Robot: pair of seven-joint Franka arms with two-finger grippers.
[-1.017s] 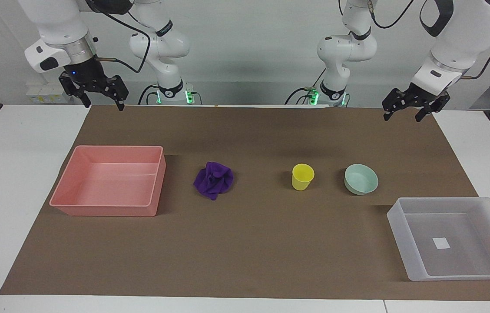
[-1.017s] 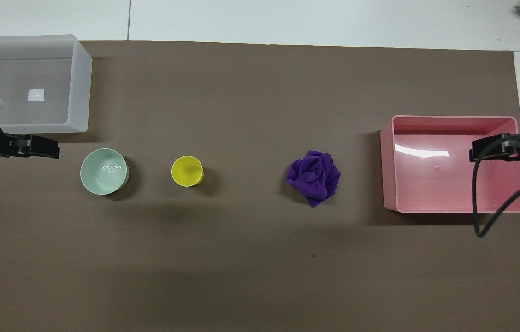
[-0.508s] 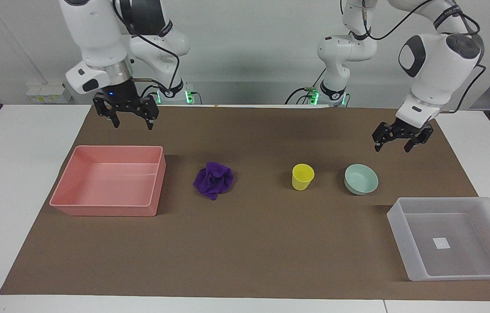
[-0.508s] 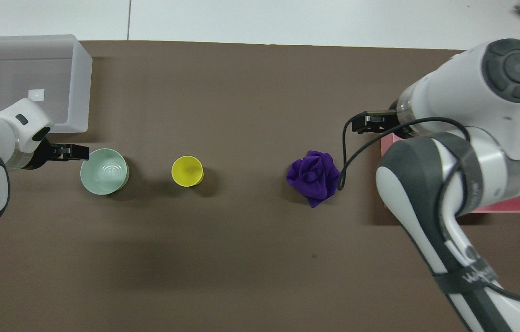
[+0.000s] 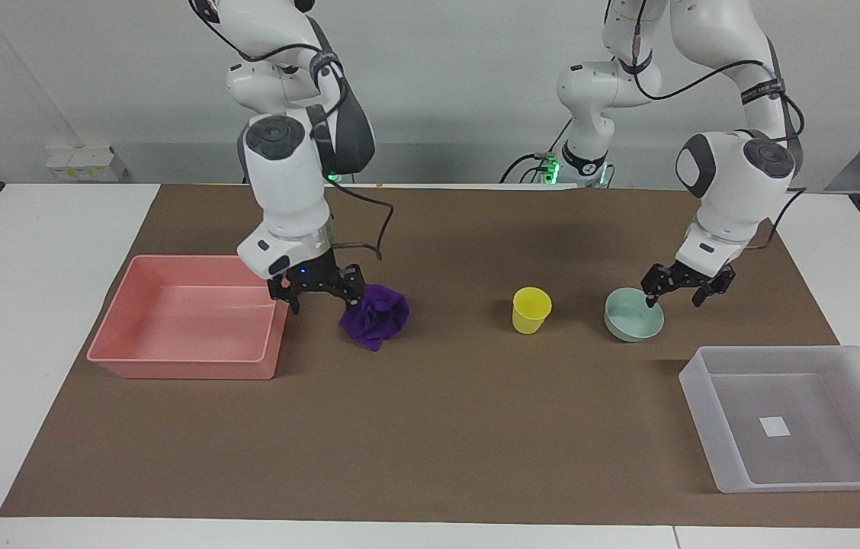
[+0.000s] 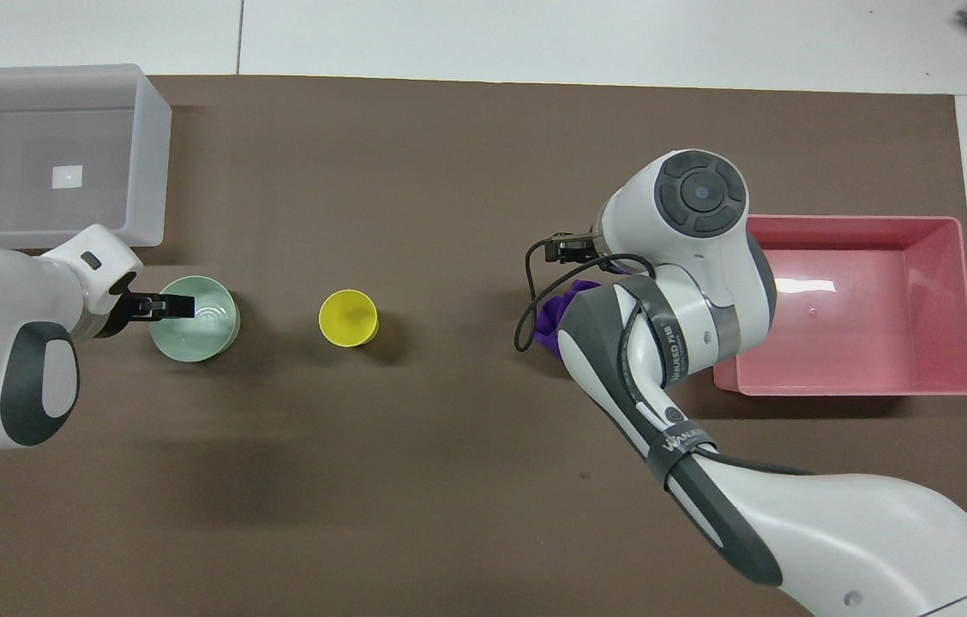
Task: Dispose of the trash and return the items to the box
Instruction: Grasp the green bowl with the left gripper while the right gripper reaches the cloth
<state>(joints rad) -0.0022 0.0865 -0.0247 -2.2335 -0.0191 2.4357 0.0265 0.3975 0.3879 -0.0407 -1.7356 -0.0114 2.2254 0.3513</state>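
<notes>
The purple wad [image 5: 378, 318] lies on the brown mat beside the pink tray. My right gripper [image 5: 322, 299] is open and well above the mat, beside the wad on the side away from the robots. In the overhead view the right arm hides most of the wad [image 6: 549, 320]. The mint-green bowl [image 5: 630, 320] and the yellow cup [image 5: 531, 309] stand upright side by side. My left gripper [image 5: 675, 300] is open over the bowl's rim at the left arm's end, as the overhead view [image 6: 177, 306] also shows. The translucent box [image 5: 704, 427] is empty.
The pink tray [image 5: 178, 370] stands empty at the right arm's end of the mat [image 5: 438, 427]. The box [image 6: 151, 154] sits farther from the robots than the bowl [image 6: 202, 336] and the cup [image 6: 348, 318]. The white table edges [image 5: 33, 320] surround the mat.
Both arms have come down from high near the robots' edge of the mat. The right gripper dropped toward the wad and the left gripper to the bowl. No object has moved.
</notes>
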